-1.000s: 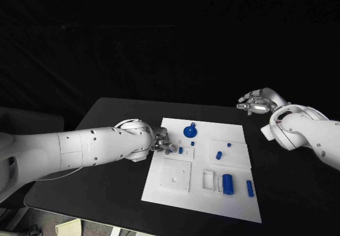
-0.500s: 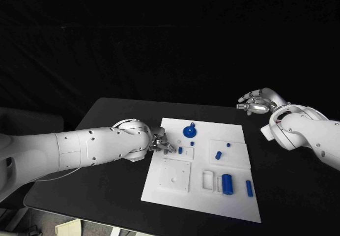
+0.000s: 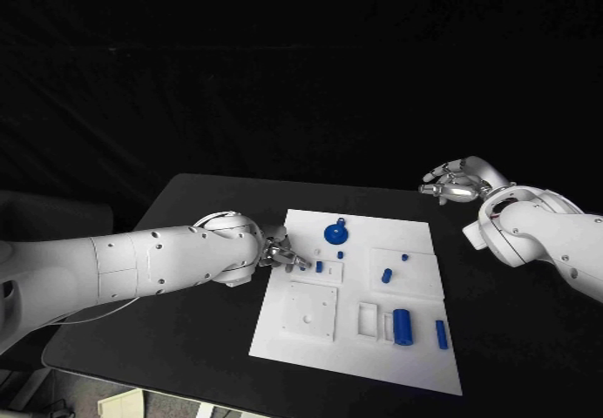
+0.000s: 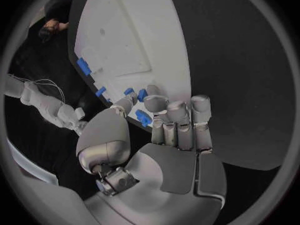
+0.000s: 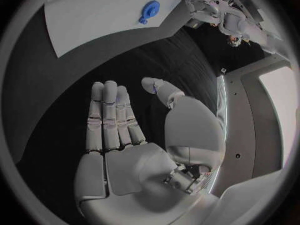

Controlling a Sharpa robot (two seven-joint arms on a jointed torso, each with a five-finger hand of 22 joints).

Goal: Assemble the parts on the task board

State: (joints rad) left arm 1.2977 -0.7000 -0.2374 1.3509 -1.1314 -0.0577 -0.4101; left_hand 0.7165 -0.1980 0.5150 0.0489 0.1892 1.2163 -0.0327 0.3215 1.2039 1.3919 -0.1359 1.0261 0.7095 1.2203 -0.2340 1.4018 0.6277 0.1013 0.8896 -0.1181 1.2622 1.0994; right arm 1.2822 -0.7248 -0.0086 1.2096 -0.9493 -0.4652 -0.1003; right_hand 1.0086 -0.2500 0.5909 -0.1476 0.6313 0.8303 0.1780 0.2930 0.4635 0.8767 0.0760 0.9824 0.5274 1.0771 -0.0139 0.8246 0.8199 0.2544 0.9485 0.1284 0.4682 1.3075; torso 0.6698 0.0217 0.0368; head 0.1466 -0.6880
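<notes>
Head view: black table (image 3: pixel 188 340) carries task board (image 3: pixel 415 366) at frame centre. Left hand (image 3: pixel 281 254) at board's left edge, fingers curled, above small blue part (image 4: pixel 141 117). Right hand (image 3: pixel 455 182) upper right, flat, empty.

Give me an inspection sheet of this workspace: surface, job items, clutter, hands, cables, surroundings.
Surface: black table, bare around the board.
Job's things: white task board mid-table; on it a blue round part, a blue cylinder, a slim blue bar and smaller blue parts.
Clutter: nothing seen.
Hands: left hand at the board's left edge, fingers curled by a small blue part; whether it grips it cannot be told. Right hand raised beyond the board's far right corner, fingers straight and holding nothing.
Cables: thin wires near the right arm in the left wrist view.
Surroundings: dark backdrop.
</notes>
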